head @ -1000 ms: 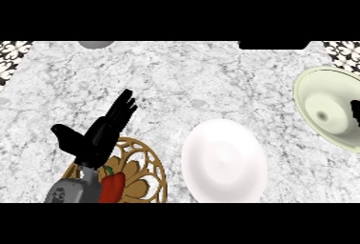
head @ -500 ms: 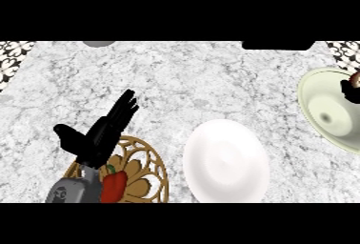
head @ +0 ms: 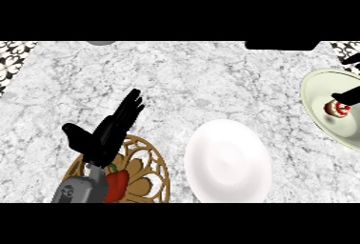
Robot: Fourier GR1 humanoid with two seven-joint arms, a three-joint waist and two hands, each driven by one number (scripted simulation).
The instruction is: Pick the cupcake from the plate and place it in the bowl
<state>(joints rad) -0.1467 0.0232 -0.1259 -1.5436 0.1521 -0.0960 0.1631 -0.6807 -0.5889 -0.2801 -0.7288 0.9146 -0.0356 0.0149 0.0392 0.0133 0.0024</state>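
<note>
Marble counter (head: 211, 71): white plate (head: 227, 162) at 6 o'clock, bare; pale green bowl (head: 325, 121) at 3 o'clock, cut by the frame edge, with the cupcake (head: 338, 109) inside it. Right hand (head: 349, 96) shows only as dark fingers at the right edge, touching the cupcake's top. Left hand (head: 105, 133) at 8 o'clock, fingers straight, above a wicker basket (head: 147, 174) holding a red pepper (head: 116, 183).

the surface (head: 175, 76) looks like veined marble, the white plate (head: 227, 162) smooth and glossy, the basket (head: 151, 174) under the left hand (head: 98, 138) woven.
</note>
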